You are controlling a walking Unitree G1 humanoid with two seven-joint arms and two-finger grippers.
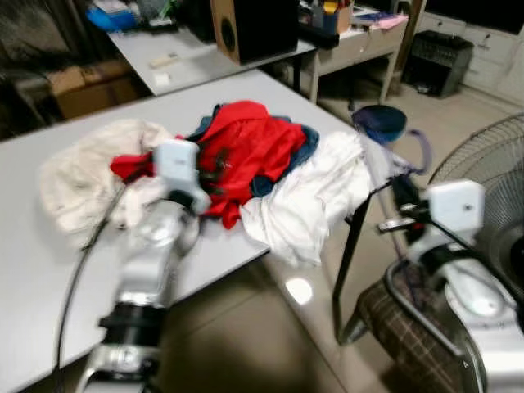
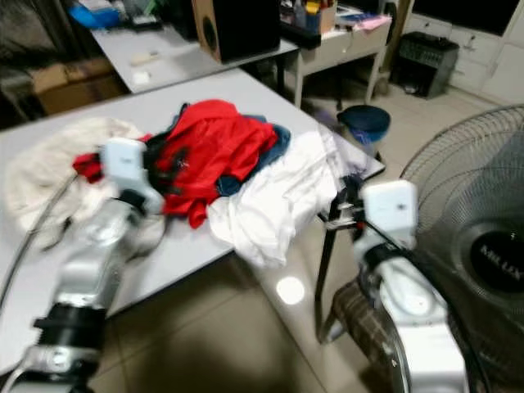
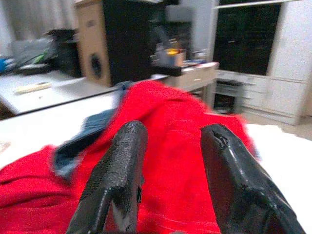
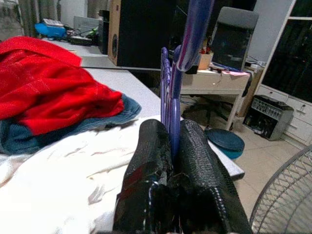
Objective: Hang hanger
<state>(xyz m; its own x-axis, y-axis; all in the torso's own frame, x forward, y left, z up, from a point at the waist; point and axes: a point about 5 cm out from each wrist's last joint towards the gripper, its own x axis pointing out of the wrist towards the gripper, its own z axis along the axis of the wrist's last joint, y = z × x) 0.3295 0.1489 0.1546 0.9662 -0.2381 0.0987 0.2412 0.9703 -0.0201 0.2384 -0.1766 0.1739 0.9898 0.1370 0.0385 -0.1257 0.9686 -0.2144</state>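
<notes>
The grey rectangular table [image 1: 49, 270] carries a heap of clothing: a red fabric garment [image 1: 250, 151] at the centre, a white cloth [image 1: 307, 201] draped over the table's near corner, and a cream cloth [image 1: 82, 176] at the other end. The left gripper [image 3: 170, 161] hovers over the red garment with its fingers apart and nothing between them. The right gripper [image 4: 170, 146] sits just off the table's corner beside the white cloth, its fingers clamped on a purple translucent plastic hanger [image 4: 187, 44] that stands upright above them, with a round wire-grille floor fan [image 2: 475, 246] near that arm.

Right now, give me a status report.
Right hand shut on purple hanger. Left hand open over red garment. Clothes heaped on table.
</notes>
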